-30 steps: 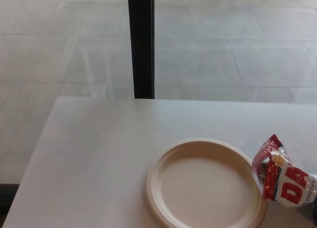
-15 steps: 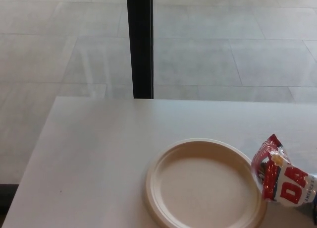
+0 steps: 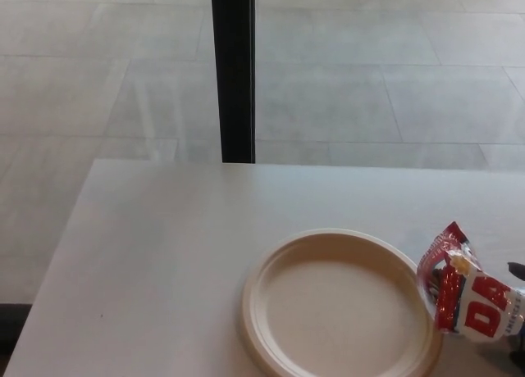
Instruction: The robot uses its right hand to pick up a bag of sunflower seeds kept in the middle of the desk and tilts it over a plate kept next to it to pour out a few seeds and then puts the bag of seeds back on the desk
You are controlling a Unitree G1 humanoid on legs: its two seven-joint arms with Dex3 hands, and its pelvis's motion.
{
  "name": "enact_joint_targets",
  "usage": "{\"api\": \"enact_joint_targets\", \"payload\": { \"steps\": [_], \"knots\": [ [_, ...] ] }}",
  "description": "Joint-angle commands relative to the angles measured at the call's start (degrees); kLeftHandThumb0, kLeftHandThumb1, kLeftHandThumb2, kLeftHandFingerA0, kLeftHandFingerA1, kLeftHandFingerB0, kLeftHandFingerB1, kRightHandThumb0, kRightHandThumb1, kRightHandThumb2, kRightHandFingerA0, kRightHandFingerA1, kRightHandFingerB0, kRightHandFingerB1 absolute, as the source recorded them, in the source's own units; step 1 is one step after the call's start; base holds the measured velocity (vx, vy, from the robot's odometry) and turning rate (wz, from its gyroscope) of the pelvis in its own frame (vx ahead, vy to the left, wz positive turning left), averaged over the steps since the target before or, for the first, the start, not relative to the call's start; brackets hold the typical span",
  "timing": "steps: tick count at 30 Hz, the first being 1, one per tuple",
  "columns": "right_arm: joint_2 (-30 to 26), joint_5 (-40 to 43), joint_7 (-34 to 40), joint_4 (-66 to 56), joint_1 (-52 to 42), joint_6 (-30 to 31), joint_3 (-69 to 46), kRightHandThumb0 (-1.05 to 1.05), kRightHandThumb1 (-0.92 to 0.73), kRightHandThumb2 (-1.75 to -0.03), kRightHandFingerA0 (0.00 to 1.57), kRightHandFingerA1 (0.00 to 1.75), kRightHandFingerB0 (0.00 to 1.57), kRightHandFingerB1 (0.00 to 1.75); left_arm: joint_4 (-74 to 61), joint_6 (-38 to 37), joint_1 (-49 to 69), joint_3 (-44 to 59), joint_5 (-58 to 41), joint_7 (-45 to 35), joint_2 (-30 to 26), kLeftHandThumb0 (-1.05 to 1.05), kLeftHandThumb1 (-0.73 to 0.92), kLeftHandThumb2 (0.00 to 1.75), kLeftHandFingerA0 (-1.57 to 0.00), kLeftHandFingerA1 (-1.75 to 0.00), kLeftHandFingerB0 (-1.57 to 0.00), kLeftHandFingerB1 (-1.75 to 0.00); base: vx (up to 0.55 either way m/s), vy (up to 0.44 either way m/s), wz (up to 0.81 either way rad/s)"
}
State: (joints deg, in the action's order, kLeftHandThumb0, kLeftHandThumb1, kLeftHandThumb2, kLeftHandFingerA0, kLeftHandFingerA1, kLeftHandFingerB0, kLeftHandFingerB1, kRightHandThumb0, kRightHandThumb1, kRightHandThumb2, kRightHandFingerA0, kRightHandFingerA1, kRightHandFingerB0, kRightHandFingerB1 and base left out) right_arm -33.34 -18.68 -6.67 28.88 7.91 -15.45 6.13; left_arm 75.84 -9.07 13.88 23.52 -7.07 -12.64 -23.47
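A red and white bag of sunflower seeds [image 3: 471, 299] lies on the white desk [image 3: 164, 254] at the right edge of the head view, its crumpled top end touching the rim of a round beige plate [image 3: 271, 266]. No seeds show in the plate. A small dark piece of my right hand [image 3: 517, 271] pokes in at the picture's right edge, just beside the bag; most of the hand is cut off. My left hand does not show.
The desk's far edge runs across the middle of the picture, with a tiled floor beyond. A black vertical post [image 3: 234, 70] stands behind the desk's far edge.
A dark tip of my right hand has come into view at the right edge beside the bag. The bag and plate have stayed where they were.
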Motion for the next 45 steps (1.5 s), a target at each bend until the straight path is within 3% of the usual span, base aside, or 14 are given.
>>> {"api": "enact_joint_targets", "payload": {
  "steps": [1, 2, 4, 5, 8, 13, 16, 18, 20, 21, 22, 28, 43, 45],
  "knots": [
    [-0.9, -1.4, -2.6, 2.5, 2.1, 0.3, 1.7, -0.67, -0.50, -0.76, 0.00, 0.55, 0.01, 0.25, 0.1, -0.9, 0.0, -0.1, 0.0, 1.1, -0.1, -0.75, 0.70, 0.62, -0.46, -0.52, -0.39, -0.34, 0.00, 0.000, 0.00],
    [-1.9, -3.7, -3.2, 2.8, 2.7, 1.3, 3.3, -0.43, -0.70, -0.61, 0.30, 0.62, 0.00, 0.21, 0.2, -0.8, 0.0, -0.3, 0.2, 0.9, -0.2, -0.75, 0.71, 0.62, -0.46, -0.51, -0.36, -0.34, 0.00, 0.000, 0.00],
    [-2.5, -4.3, -3.3, 3.1, 3.1, 1.7, 4.2, -0.43, -0.70, -0.61, 0.30, 0.62, 0.00, 0.21, 0.3, -0.7, -0.1, -0.4, 0.3, 0.8, -0.3, -0.75, 0.71, 0.62, -0.46, -0.51, -0.36, -0.34, 0.00, 0.000, 0.00],
    [-3.2, -4.1, -3.9, 3.5, 2.8, 0.9, 4.6, -0.27, -0.79, -0.63, 0.59, 0.80, 0.01, 0.28, 0.2, -0.9, 0.1, -0.6, 0.3, 0.5, -0.5, -0.75, 0.72, 0.62, -0.45, -0.51, -0.37, -0.34, 0.00, 0.000, 0.00],
    [-3.0, -3.2, -3.3, 4.0, 2.5, 0.4, 4.4, -0.15, -0.85, -0.68, 0.83, 0.77, 0.14, 0.30, 0.3, -0.3, -0.1, 0.4, -0.9, 0.0, -0.2, -0.75, 0.70, 0.62, -0.44, -0.52, -0.37, -0.34, 0.00, 0.000, 0.00],
    [-2.6, -1.9, -6.2, 2.5, 2.6, 1.7, 4.7, -0.20, -0.89, -0.69, 0.93, 0.92, 0.35, 0.32, -0.2, -1.7, 0.2, -0.7, 0.4, 0.3, -0.3, -0.74, 0.74, 0.63, -0.42, -0.50, -0.35, -0.34, 0.00, 0.000, 0.00],
    [-2.2, -1.7, -6.9, 1.5, 2.4, 1.4, 5.1, -0.19, -0.84, -0.76, 0.91, 1.32, 0.56, 0.41, 0.1, -1.1, 0.0, -0.4, -0.1, 0.3, -0.3, -0.73, 0.74, 0.62, -0.42, -0.49, -0.34, -0.33, 0.00, 0.000, 0.00],
    [-1.7, -1.9, -6.3, 1.4, 2.4, -0.9, 5.9, -0.14, -0.71, -0.93, 0.85, 1.41, 0.92, 0.59, 0.1, -1.1, -0.1, -0.7, 0.3, 1.0, -0.3, -0.74, 0.75, 0.63, -0.42, -0.49, -0.33, -0.33, 0.00, 0.000, 0.00],
    [-1.5, -1.7, -6.3, 1.2, 2.1, -1.4, 6.2, -0.14, -0.69, -0.98, 0.79, 1.42, 0.95, 0.82, 0.1, -1.2, 0.0, -0.8, 0.3, 1.2, -0.2, -0.74, 0.75, 0.63, -0.44, -0.51, -0.35, -0.34, 0.00, 0.000, 0.00],
    [-0.9, -0.9, -5.6, 1.2, 1.5, -2.2, 5.8, -0.17, -0.69, -1.02, 0.80, 1.56, 0.81, 1.42, 0.1, -1.3, 0.2, -1.0, 0.4, 1.1, -0.2, -0.76, 0.76, 0.63, -0.41, -0.50, -0.33, -0.33, 0.00, 0.000, 0.00],
    [0.5, 0.4, -4.2, 1.4, 0.9, -4.0, 5.1, -0.19, -0.68, -1.01, 0.76, 1.75, 0.69, 1.63, 0.0, -1.7, 0.3, -1.4, 0.8, 0.9, -0.4, -0.78, 0.76, 0.64, -0.41, -0.50, -0.34, -0.33, 0.00, 0.000, 0.00],
    [2.8, 0.0, 0.6, 2.0, -1.0, -8.6, 3.5, -0.22, -0.80, -0.86, 0.72, 1.75, 0.65, 1.65, 0.0, -1.6, 0.3, -1.4, 0.1, 0.5, -0.5, -0.76, 0.75, 0.63, -0.40, -0.49, -0.34, -0.33, 0.00, 0.000, 0.00],
    [8.0, 2.9, 8.5, 9.8, -4.7, -19.4, -1.3, -0.18, -0.67, -1.05, 0.74, 1.75, 0.65, 1.64, 0.0, -1.2, 0.7, -1.7, -0.6, 0.9, -0.6, -0.78, 0.63, 0.73, -0.37, -0.52, -0.32, -0.39, 0.00, 0.000, 0.00],
    [8.1, 2.8, 8.8, 10.2, -4.7, -19.8, -1.5, -0.18, -0.69, -1.01, 0.74, 1.75, 0.65, 1.64, 0.1, -1.6, 0.8, -1.9, -0.2, 0.9, -0.7, -0.76, 0.76, 0.63, -0.39, -0.49, -0.35, -0.34, 0.00, 0.000, 0.00]
  ]
}}
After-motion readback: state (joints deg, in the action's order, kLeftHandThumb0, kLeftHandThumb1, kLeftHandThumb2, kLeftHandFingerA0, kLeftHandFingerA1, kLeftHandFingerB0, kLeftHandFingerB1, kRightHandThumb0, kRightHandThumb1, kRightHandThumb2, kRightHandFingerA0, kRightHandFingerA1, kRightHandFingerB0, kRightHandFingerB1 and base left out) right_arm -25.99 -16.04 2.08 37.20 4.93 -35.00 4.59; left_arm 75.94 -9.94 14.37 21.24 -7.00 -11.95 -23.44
